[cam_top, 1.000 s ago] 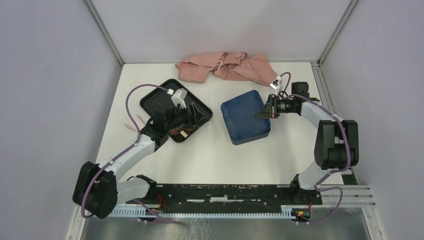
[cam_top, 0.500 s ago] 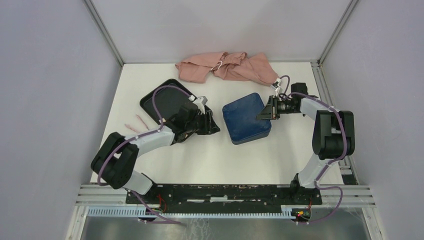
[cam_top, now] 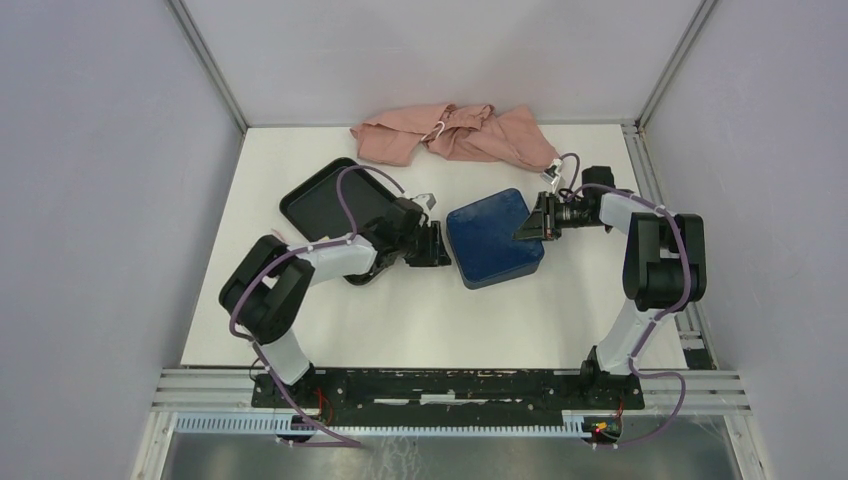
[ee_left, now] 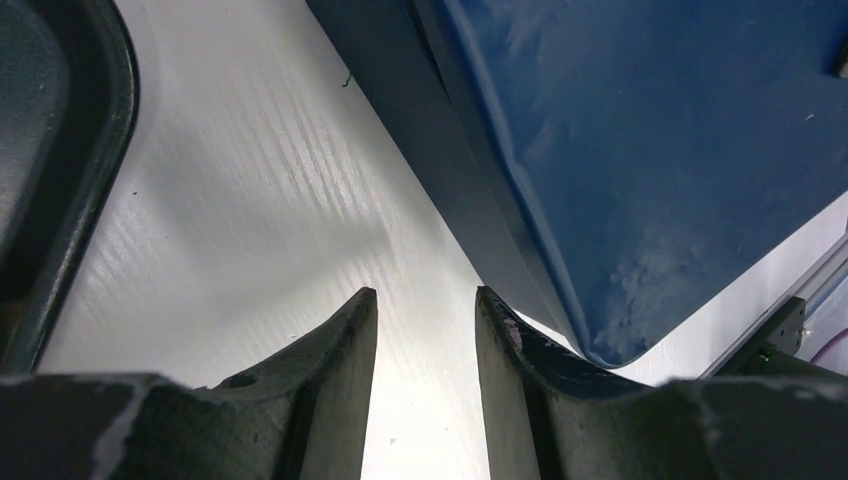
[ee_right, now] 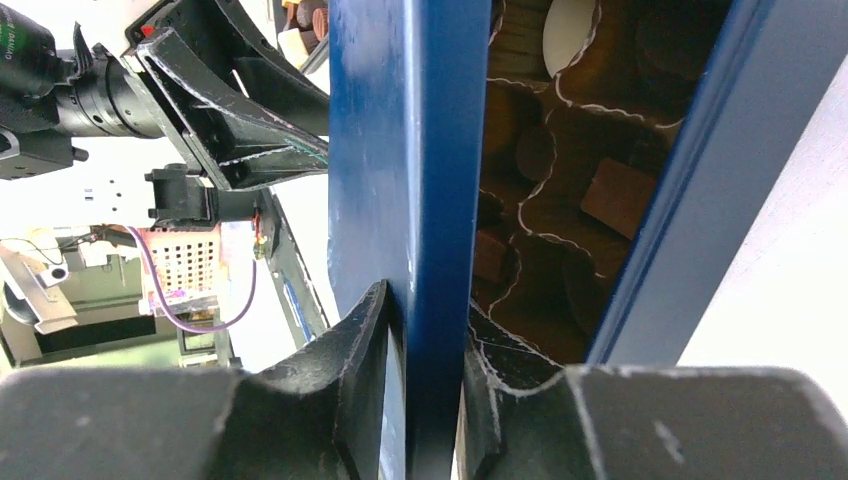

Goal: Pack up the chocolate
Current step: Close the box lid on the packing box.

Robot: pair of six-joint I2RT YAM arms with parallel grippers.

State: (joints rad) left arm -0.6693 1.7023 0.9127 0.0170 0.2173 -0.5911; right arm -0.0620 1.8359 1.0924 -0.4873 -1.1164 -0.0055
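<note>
The dark blue box lid point(cam_top: 490, 240) lies tilted over the box. Its rim point(ee_right: 405, 150) stands between the fingers of my right gripper point(ee_right: 425, 300), which is shut on it at the lid's right edge point(cam_top: 528, 230). Under the raised lid I see the brown gridded insert point(ee_right: 560, 230) holding chocolate: a cream round piece point(ee_right: 570, 20), a brown square piece point(ee_right: 617, 195) and a dark round one point(ee_right: 535, 150). My left gripper point(ee_left: 425, 295) is open with only table between its fingers, just left of the box point(cam_top: 440, 246). The lid's top point(ee_left: 650, 150) fills the right of the left wrist view.
The black rimmed tray point(cam_top: 320, 200) sits left of the box, partly under my left arm, and its rim point(ee_left: 70, 150) shows in the left wrist view. A pink cloth point(cam_top: 450, 135) lies bunched along the back wall.
My left arm has swung right, from over the tray to the box's left edge, and its jaws have narrowed. The right gripper has stayed on the lid's right rim.
</note>
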